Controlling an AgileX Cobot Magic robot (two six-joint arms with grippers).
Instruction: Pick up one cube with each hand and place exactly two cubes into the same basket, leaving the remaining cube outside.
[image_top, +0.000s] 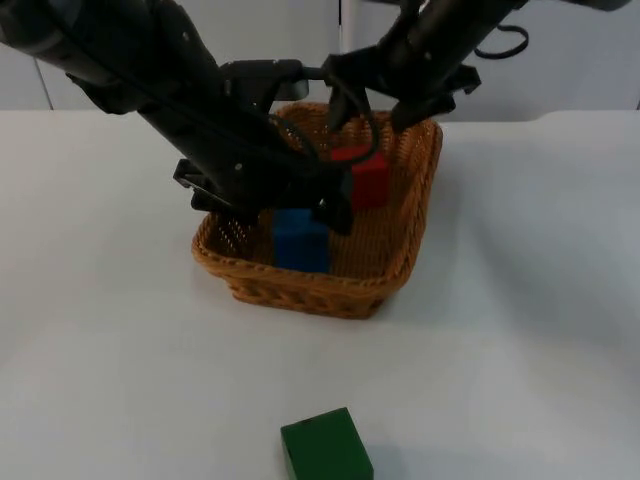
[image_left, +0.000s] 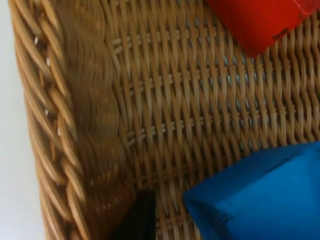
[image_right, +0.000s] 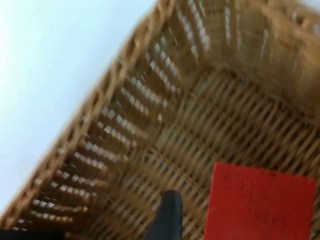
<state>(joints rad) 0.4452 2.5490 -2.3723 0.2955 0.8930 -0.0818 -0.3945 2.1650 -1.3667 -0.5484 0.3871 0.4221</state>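
While both tools hang over the wicker basket (image_top: 400, 262), grip unreadable: left tool (image_top: 285, 215) above blue cube (image_top: 300, 240); right tool (image_top: 372, 112) above red cube (image_top: 366, 176); green cube (image_top: 325, 448) on white desk (image_top: 530, 330).

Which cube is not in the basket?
The green cube. It sits alone on the white table, in front of the wicker basket, while the blue cube and red cube lie inside.

Three cubes, red (image_top: 366, 175), blue (image_top: 300, 240), green (image_top: 326, 448); one basket (image_top: 310, 290).
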